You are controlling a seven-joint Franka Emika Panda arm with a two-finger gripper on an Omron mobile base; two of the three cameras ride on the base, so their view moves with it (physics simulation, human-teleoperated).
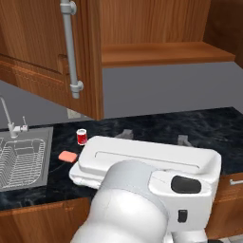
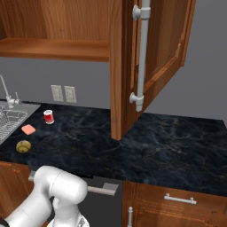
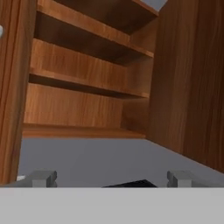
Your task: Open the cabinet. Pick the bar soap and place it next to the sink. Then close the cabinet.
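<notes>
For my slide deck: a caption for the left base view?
Cabinet open, bar soap on the counter beside the sink.

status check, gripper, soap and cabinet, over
Gripper open, empty, facing the cabinet shelves. Both doors open. Bar soap on the counter beside the sink. Nothing blocking the doors.

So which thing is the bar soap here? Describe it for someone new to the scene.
Find the sink at the counter's left end. On the dark counter just beside it lies the bar soap: flat, salmon-pink, rectangular, unlike the upright red can behind it.
</notes>
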